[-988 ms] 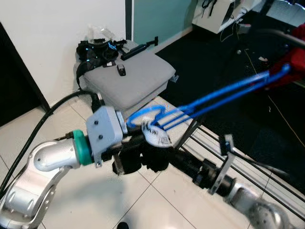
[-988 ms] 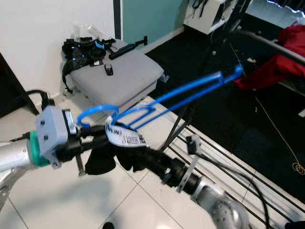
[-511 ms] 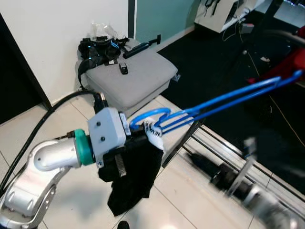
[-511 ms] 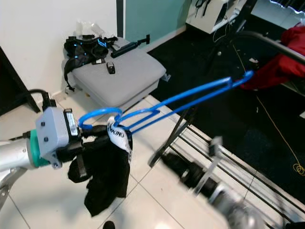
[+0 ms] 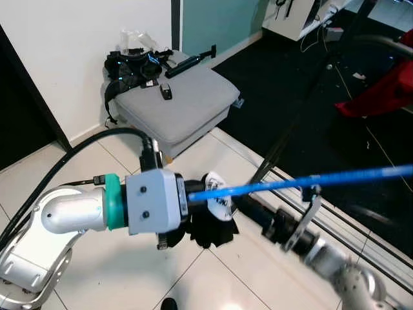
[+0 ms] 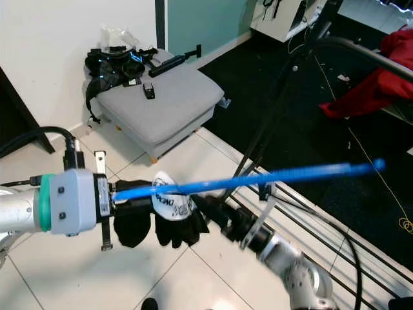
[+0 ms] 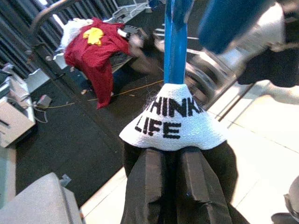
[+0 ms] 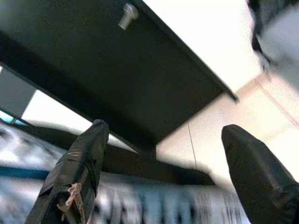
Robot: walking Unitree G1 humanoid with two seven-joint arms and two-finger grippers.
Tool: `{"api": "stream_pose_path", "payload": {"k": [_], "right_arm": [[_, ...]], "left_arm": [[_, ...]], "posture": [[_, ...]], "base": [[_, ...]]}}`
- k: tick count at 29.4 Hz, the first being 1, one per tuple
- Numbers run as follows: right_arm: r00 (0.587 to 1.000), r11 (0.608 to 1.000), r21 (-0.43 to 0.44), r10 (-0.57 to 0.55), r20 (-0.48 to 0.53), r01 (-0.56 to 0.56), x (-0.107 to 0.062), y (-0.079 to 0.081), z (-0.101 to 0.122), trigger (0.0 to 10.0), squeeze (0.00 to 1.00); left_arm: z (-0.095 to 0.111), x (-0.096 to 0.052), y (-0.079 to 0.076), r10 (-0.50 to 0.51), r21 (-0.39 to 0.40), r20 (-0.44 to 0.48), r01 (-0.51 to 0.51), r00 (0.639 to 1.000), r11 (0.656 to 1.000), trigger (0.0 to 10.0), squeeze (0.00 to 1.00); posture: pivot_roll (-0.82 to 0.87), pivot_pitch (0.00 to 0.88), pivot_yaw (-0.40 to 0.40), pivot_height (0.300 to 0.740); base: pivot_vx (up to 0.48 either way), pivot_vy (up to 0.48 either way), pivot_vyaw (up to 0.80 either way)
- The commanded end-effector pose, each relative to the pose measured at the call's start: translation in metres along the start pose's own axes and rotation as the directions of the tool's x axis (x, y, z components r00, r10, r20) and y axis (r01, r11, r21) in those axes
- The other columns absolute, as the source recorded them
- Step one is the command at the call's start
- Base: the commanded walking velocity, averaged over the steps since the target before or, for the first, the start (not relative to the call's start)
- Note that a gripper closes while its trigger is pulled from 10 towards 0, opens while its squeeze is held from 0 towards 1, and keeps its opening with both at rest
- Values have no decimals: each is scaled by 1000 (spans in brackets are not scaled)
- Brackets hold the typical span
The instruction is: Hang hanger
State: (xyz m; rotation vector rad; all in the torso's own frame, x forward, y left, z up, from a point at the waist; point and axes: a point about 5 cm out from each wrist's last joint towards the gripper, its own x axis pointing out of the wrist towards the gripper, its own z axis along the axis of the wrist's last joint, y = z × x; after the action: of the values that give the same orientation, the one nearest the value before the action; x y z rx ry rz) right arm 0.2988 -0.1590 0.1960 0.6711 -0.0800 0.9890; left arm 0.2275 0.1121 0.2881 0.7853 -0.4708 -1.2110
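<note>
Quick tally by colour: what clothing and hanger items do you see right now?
Blue hanger: 1
Black garment with white label: 1
Red garment beyond the rack: 1
Total: 3

The right gripper [image 8: 159, 172] is holding its two black fingers [image 8: 74, 172] wide apart, with nothing between them. One finger is showing a bit of frayed tape [image 8: 69, 201] near its base. Beyond them a dark door [image 8: 117, 79] with a small pale handle [image 8: 127, 15] is crossing the view, and a bright white wall [image 8: 205, 42] is showing past it. A blurred black-and-white patterned cloth [image 8: 154, 205] is lying low between the fingers.
</note>
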Motion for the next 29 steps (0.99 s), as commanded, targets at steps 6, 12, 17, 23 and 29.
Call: {"api": "stream_pose_path", "payload": {"k": [6, 12, 17, 23, 29], "right_arm": [[999, 999, -10, 36, -35, -37, 0, 6, 0, 10000, 0], [992, 998, -17, 52, -111, -54, -2, 8, -12, 10000, 0], [969, 999, -39, 24, -248, -34, -31, 7, -22, 10000, 0], [948, 999, -48, -16, -317, 1, -50, 5, -27, 10000, 0], [938, 996, -71, -80, -337, 60, -71, 4, -26, 10000, 0]], "left_arm": [[9, 7, -11, -50, 35, 40, 49, 998, 998, 10000, 0], [9, 9, -11, -55, 42, 42, 53, 998, 998, 10000, 0], [7, 8, -10, -62, 63, 31, 60, 998, 996, 10000, 0], [6, 8, -8, -65, 70, 32, 63, 997, 996, 10000, 0], [6, 8, -6, -79, 75, 40, 76, 996, 994, 10000, 0]], "posture": [[-170, 282, 8, 740], [-160, 285, 1, 740], [-160, 281, 1, 740], [-162, 279, 6, 740], [-180, 289, 24, 740]], "base": [[0, 0, 0], [0, 0, 0], [0, 0, 0], [0, 0, 0], [0, 0, 0]]}}
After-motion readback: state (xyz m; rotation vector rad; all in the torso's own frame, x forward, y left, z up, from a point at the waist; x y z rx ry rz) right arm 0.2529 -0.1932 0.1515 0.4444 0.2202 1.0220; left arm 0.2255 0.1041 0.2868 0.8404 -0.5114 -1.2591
